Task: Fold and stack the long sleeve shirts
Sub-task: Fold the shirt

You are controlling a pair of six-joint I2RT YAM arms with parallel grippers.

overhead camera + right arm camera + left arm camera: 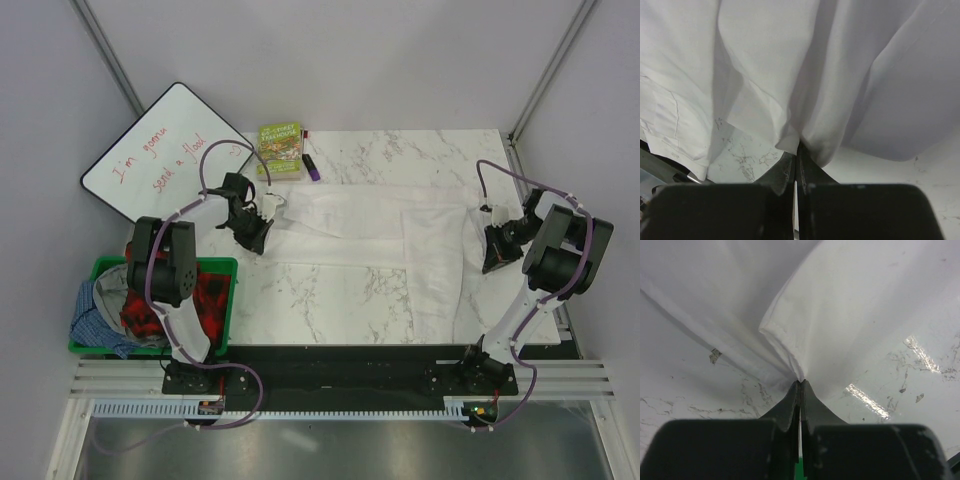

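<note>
A plain white long sleeve shirt [370, 240] lies spread across the marble table, stretched between both arms. My left gripper [268, 208] is shut on the shirt's left end; in the left wrist view the cloth [790, 330] fans out from the closed fingertips [801, 384]. My right gripper [490, 240] is shut on the shirt's right edge; in the right wrist view the cloth [805, 75] hangs in folds from the closed tips [798, 148]. More shirts, red plaid and blue, are bundled in a green bin [105, 268] at the left.
A whiteboard [165, 150] with red writing leans at the back left. A green book [280, 147] and a purple marker [311, 166] lie at the table's back edge, just behind the shirt. The table's front edge [380, 343] is near the end of one of the shirt's sleeves.
</note>
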